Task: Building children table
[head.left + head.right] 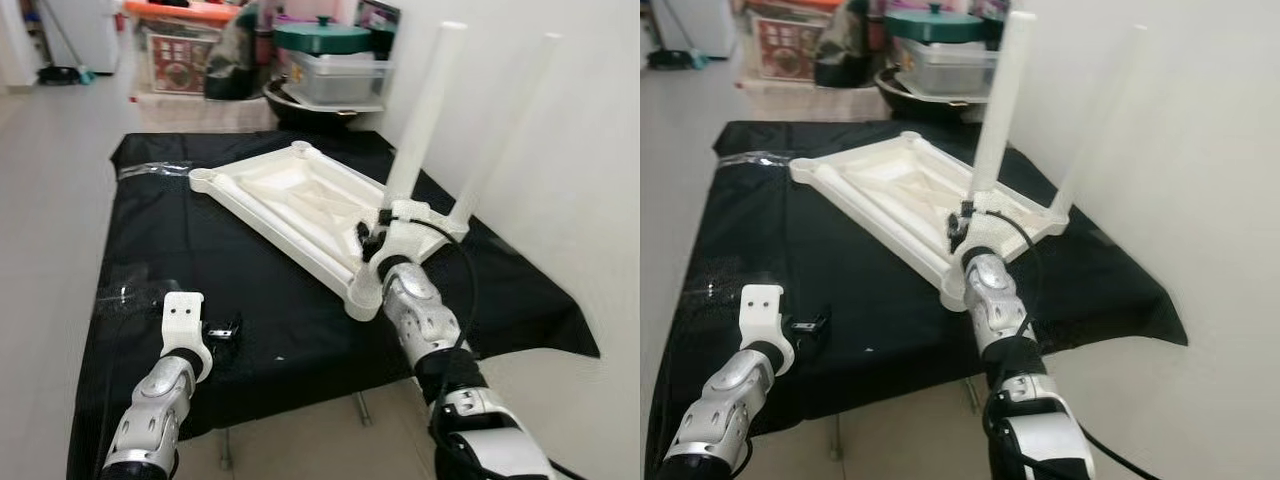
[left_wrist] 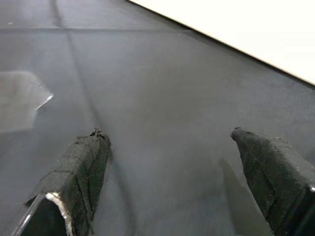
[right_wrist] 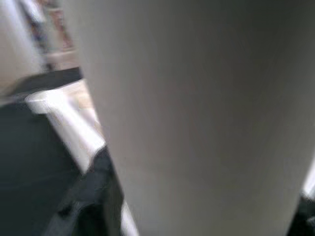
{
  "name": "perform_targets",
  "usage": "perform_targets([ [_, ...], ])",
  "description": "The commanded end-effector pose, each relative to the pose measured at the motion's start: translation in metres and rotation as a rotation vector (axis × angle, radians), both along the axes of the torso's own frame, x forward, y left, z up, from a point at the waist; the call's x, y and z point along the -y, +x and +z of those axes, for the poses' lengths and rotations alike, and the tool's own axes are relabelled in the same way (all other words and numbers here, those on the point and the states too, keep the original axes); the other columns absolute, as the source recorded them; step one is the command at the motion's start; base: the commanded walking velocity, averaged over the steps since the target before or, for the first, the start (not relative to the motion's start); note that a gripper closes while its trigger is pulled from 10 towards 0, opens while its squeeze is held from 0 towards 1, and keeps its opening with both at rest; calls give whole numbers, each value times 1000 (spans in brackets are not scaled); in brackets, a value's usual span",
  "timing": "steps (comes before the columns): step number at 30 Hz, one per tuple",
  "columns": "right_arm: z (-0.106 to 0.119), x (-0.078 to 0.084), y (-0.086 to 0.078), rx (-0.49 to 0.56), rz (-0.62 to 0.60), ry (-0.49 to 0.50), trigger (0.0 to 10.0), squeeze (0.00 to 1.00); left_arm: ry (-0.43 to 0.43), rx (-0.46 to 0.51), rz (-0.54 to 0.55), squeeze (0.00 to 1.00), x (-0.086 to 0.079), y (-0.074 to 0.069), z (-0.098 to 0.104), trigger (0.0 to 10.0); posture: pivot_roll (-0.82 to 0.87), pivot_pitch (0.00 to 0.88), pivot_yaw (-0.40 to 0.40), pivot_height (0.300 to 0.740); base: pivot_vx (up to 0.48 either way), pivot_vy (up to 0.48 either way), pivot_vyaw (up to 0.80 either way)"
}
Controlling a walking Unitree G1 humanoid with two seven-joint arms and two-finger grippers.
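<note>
A white children's table top (image 1: 290, 200) lies upside down on a table covered with a black cloth (image 1: 250, 300). Two white legs stand up from its right-hand corners, the nearer leg (image 1: 425, 110) and the farther leg (image 1: 510, 120). My right gripper (image 1: 375, 232) is at the base of the nearer leg; in the right wrist view that leg (image 3: 197, 108) sits between the black fingers (image 3: 83, 201), which are shut on it. My left gripper (image 1: 222, 329) hovers low over the cloth near the front left, open and holding nothing, its fingers (image 2: 83, 167) wide apart.
A white wall (image 1: 580, 150) runs close along the table's right side. Behind the table stand boxes, a dark pan and a green-lidded container (image 1: 322, 40). Bare floor (image 1: 50, 200) lies to the left. A clear plastic scrap (image 1: 150, 170) rests on the cloth's far left.
</note>
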State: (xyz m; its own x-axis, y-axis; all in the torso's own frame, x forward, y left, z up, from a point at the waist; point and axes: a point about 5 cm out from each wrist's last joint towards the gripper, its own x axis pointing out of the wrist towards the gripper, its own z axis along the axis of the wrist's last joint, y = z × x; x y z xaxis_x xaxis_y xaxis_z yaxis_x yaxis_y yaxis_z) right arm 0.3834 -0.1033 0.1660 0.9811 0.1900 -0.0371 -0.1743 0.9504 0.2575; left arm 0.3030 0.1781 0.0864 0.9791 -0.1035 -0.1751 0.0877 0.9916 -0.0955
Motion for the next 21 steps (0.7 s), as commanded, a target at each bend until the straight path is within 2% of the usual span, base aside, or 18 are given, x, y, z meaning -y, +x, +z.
perform_targets([
  [1, 15, -13, 3, 41, 126, 53, 10000, 1000, 2, -36, -10, 0, 1, -2, -7, 10000, 107, 0, -137, 740, 0, 0, 0],
  [2, 28, -15, 4, 92, 208, 76, 10000, 0, 2, -35, -9, 0, 1, -2, -7, 10000, 112, 0, -141, 740, 0, 0, 0],
  [3, 35, -16, 4, 126, 260, 87, 10000, 0, 3, -35, -9, 0, 1, -2, -7, 10000, 113, 0, -143, 740, 0, 0, 0],
  [4, 48, -18, 1, 191, 366, 98, 10000, 0, 3, -34, -7, 0, 0, -3, -7, 10000, 113, 0, -143, 740, 0, 0, 0],
  [5, 48, -18, 1, 191, 366, 98, 10000, 0, 3, -34, -7, 0, 0, -3, -7, 10000, 113, 0, -143, 740, 0, 0, 0],
  [7, 62, -20, -5, 266, 541, 93, 10000, 0, 3, -34, -4, 0, 0, -3, -7, 10000, 113, 0, -143, 740, 0, 0, 0],
  [11, 70, -19, -10, 310, 721, 67, 10000, 0, 3, -34, -4, 0, 0, -3, -7, 10000, 124, 0, -148, 740, 0, 0, 0],
  [13, 70, -24, -13, 330, 870, 11, 10000, 0, 4, -32, -6, 0, 1, -2, -6, 10000, 133, 0, -155, 740, 0, 0, 0],
  [14, 66, -31, -17, 326, 947, 1, 10000, 0, 4, -30, -4, 0, 1, -2, -6, 10000, 137, 0, -164, 740, 0, 0, 0],
  [19, 58, -45, -25, 318, 1051, -2, 10000, 0, 3, -28, -1, 0, 0, -2, -5, 10000, 147, 0, -172, 740, 0, 0, 0],
  [21, 43, -69, -42, 306, 1152, 14, 10000, 0, 1, -29, 4, 0, 1, -4, -6, 10000, 151, 0, -172, 740, 0, 0, 0],
])
